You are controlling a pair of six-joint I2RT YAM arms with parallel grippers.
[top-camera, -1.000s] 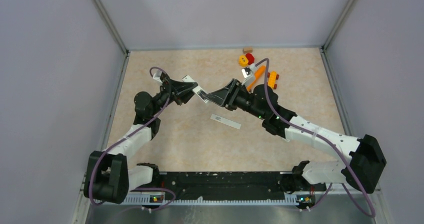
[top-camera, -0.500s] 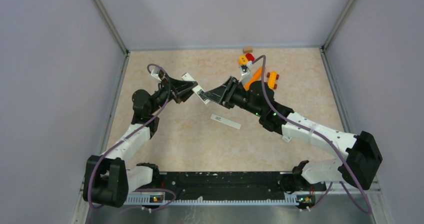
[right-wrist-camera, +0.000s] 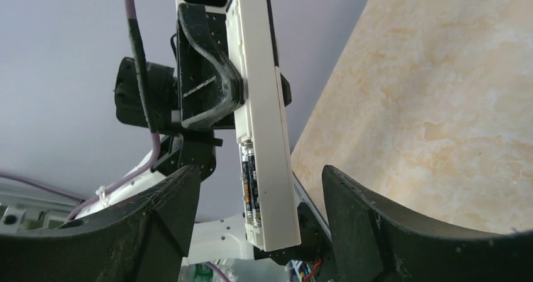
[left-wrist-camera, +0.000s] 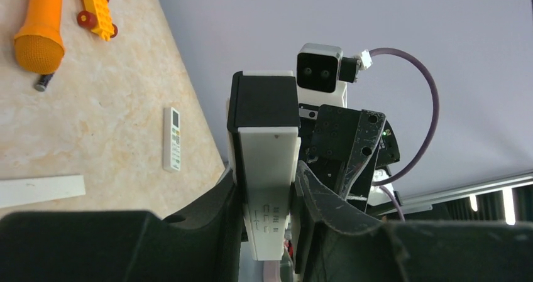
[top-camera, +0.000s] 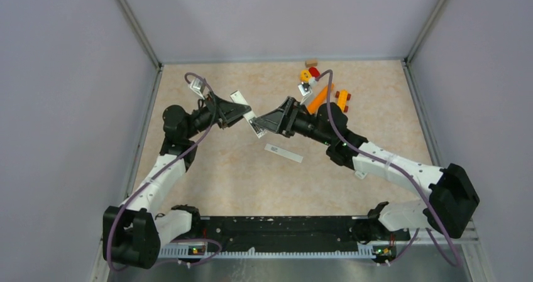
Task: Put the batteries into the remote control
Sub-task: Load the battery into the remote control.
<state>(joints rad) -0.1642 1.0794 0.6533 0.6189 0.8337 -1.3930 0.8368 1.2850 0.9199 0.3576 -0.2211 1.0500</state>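
My left gripper (top-camera: 241,113) is shut on the slim white remote control (top-camera: 250,116) and holds it in the air above the table. In the left wrist view the remote (left-wrist-camera: 267,156) stands between my fingers (left-wrist-camera: 314,194), black end up. My right gripper (top-camera: 263,124) is open, its jaws on either side of the remote's lower end without touching it. In the right wrist view the remote (right-wrist-camera: 264,106) shows its open compartment with two batteries (right-wrist-camera: 248,181) seated in it. One loose battery (left-wrist-camera: 43,82) lies by the orange toy microphone's (left-wrist-camera: 41,24) head.
A white cover strip (top-camera: 283,152) lies flat on the table below the grippers. Toys cluster at the back right: toy microphone (top-camera: 320,97), yellow brick car (top-camera: 342,98), a yellow-red piece (top-camera: 308,75), a brown block (top-camera: 311,62). A shorter white remote (left-wrist-camera: 171,139) lies on the table.
The held remote has turned slightly; both grippers have barely moved. My right gripper has opened wider around the remote's lower end.
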